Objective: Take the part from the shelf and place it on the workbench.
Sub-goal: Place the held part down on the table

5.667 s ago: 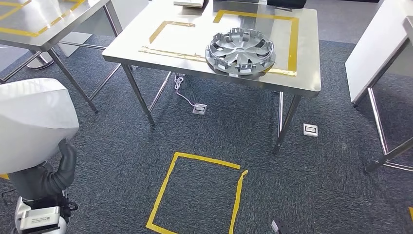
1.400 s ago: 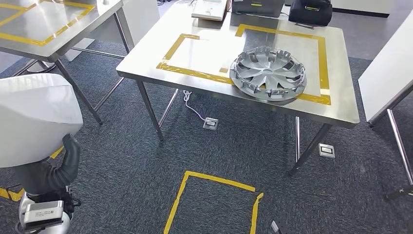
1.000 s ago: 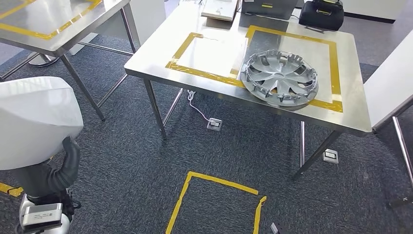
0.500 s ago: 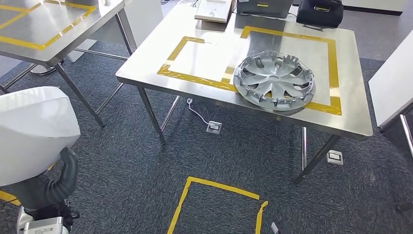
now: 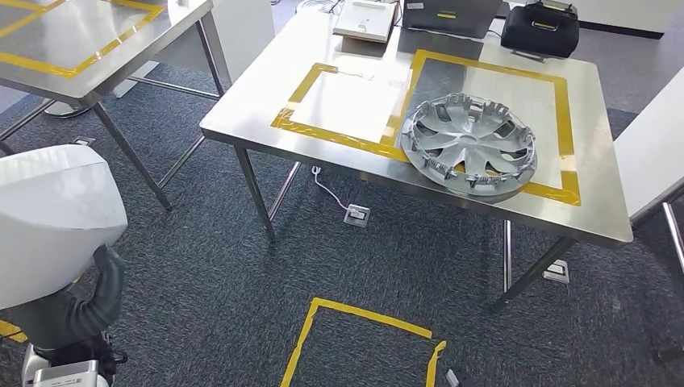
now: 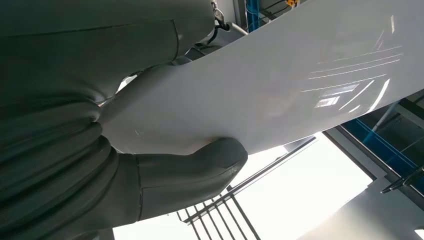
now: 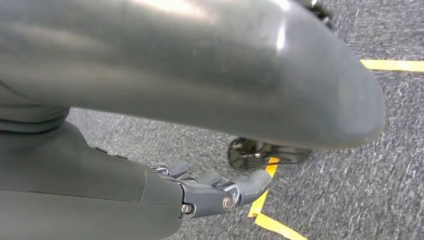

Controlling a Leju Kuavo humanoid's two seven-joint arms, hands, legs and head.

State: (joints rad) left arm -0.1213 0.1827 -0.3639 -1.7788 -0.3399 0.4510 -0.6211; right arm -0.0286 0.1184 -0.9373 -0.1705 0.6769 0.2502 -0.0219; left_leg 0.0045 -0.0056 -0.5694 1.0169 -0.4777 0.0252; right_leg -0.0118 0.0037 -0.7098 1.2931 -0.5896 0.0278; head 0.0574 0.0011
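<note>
Left hand [image 6: 165, 185] presses its thick grey thumb flat against the underside of a large white glossy panel [image 6: 300, 80], which is the part it carries; the darker fingers are hidden behind the panel, so the grasp is seen from the thumb side alone. From the head view the same white panel [image 5: 56, 218] fills the near left corner, sitting above the dark ribbed sleeve of the left arm [image 5: 89, 302].

Right hand [image 7: 215, 192] hangs low over the dark grey carpet [image 7: 380, 150], holding nothing, its dark fingers gently curved and apart from one another. Just past it a strip of yellow tape [image 7: 272, 222] lies on the floor.

Ahead, a yellow tape square [image 5: 355, 347] marks the carpet near the robot. Beyond it stands a steel workbench [image 5: 266, 105] with two yellow taped rectangles on its top. A silver wheel cover [image 5: 468, 145] lies face down at the near edge of the right rectangle, overlapping the tape. At the far edge of the bench sit a flat white box [image 5: 367, 18], a dark grey case [image 5: 452, 10] and a black bag [image 5: 540, 26]. A white cable [image 5: 327, 184] drops under the bench to a floor socket [image 5: 356, 214]. Another steel table [image 5: 97, 40] with yellow tape stands to the far left, well apart from the workbench.
</note>
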